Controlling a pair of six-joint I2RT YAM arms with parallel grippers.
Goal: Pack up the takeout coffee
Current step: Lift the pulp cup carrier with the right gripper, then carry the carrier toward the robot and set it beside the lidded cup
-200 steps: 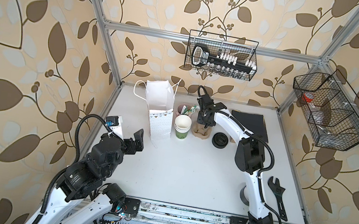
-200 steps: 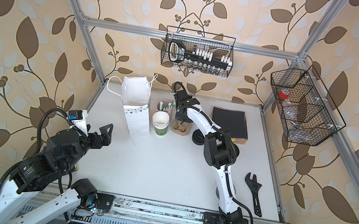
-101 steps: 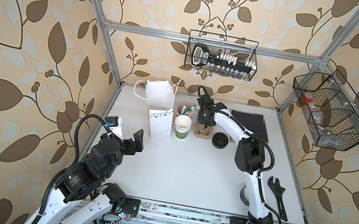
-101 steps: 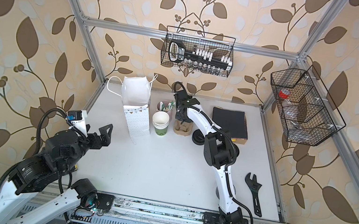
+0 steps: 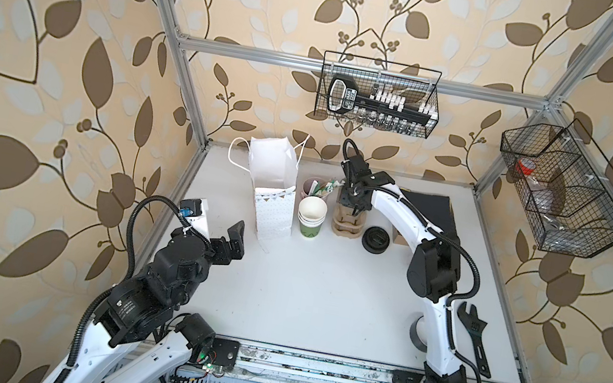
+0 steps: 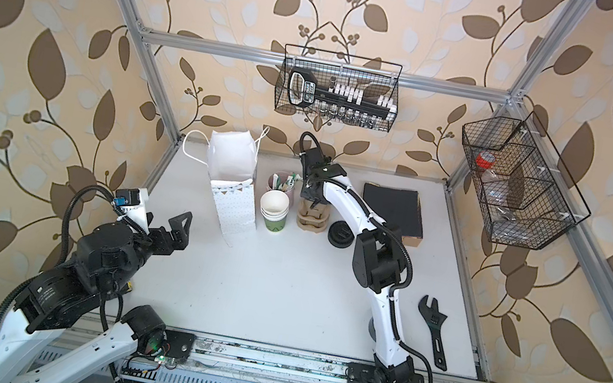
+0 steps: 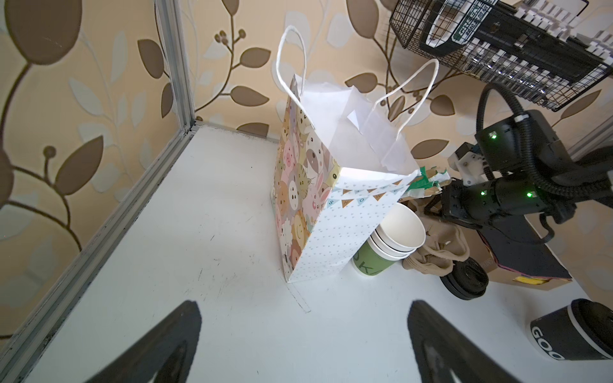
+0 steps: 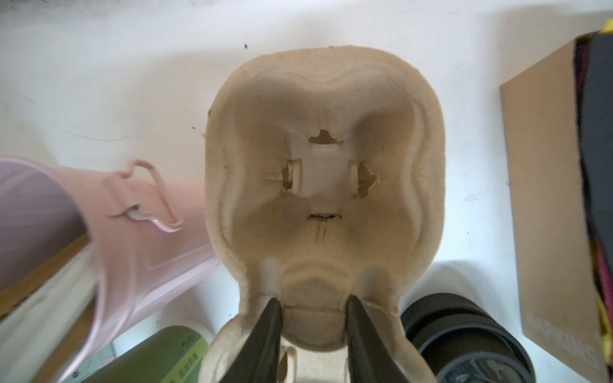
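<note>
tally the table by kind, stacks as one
patterned paper bag: 1
pink metal bucket: 1
stacks, white-green paper cups, brown pulp carriers, black plastic lids: 3
dark lidded paper cup: 1
cardboard napkin box: 1
black metal wrench: 1
grey roll: 1
total: 9

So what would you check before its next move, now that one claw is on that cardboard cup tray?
1. Upright, open paper bag: ok.
2. Lid on coffee cup: ok.
3. Grip of right gripper on cup tray, at its middle ridge: ok.
4. Open, empty left gripper: ok.
5. Seating of coffee cup in cup tray: not ok; it sits apart on the table.
6. Fit of cup tray in paper bag: cannot tell.
</note>
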